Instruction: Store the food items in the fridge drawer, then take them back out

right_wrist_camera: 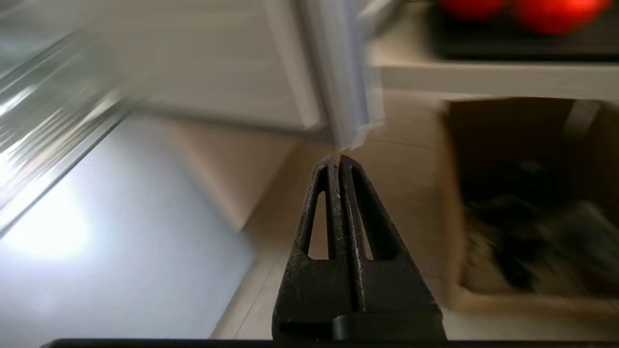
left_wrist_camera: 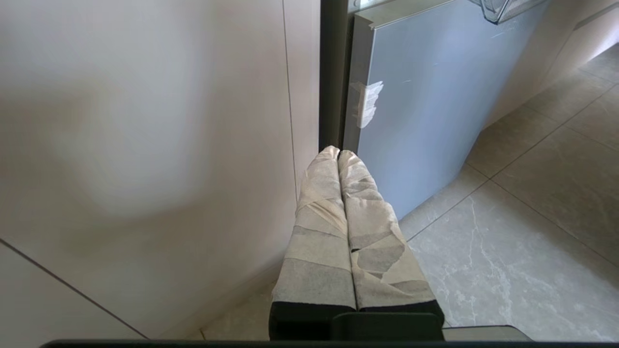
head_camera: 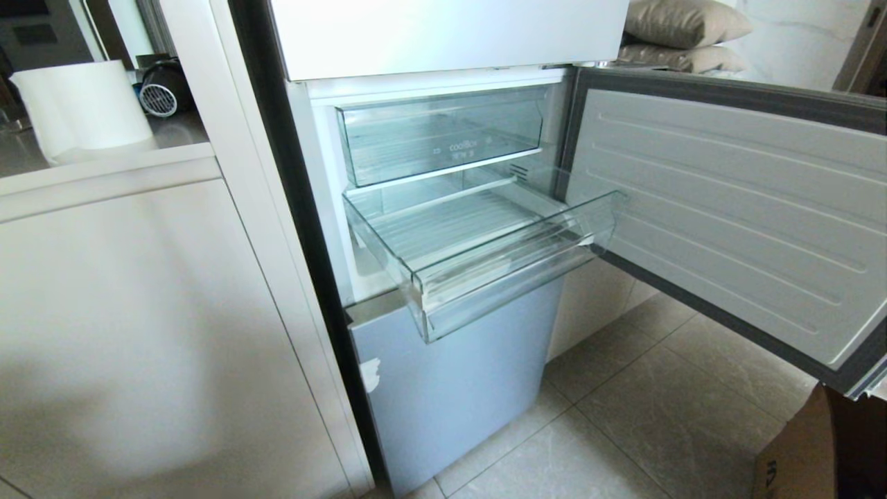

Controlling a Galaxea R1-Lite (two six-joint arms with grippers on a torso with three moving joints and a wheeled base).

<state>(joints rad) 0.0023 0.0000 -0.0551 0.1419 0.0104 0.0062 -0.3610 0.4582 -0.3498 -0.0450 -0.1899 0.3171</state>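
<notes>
Grey stone-look floor tiles (head_camera: 624, 416) lie nearest in the head view, with the corner of a brown cardboard box (head_camera: 811, 457) at the near right. Above them stands a fridge whose pale blue-grey lower door (head_camera: 450, 388) is closed and carries a patch of white tape (head_camera: 371, 374) on its left edge. The middle compartment is open, its grey-rimmed white ribbed door (head_camera: 727, 222) swung out to the right. From that compartment the wide, shallow clear plastic fridge drawer (head_camera: 513, 270) with a ribbed floor is pulled out toward the near side; nothing lies in it. Farther in and higher sits a clear bin with lettering on its front (head_camera: 443, 138), pushed in. Left of the fridge is a cream cabinet panel (head_camera: 138, 333), and at the far left a white roll (head_camera: 83, 111) rests on a table.

Neither arm shows in the head view. The left gripper (left_wrist_camera: 338, 153), wrapped in pale tape, hangs low by the cabinet panel near the taped corner of the lower door, its jaws pressed together on nothing. The right gripper (right_wrist_camera: 338, 158), bare and black, points past the edge of the open door toward the box on the floor; its jaws are closed and empty. In that blurred view, the bright red rounded food items (right_wrist_camera: 556, 12) sit on a dark surface on a pale ledge above the box, well apart from the drawer.
</notes>
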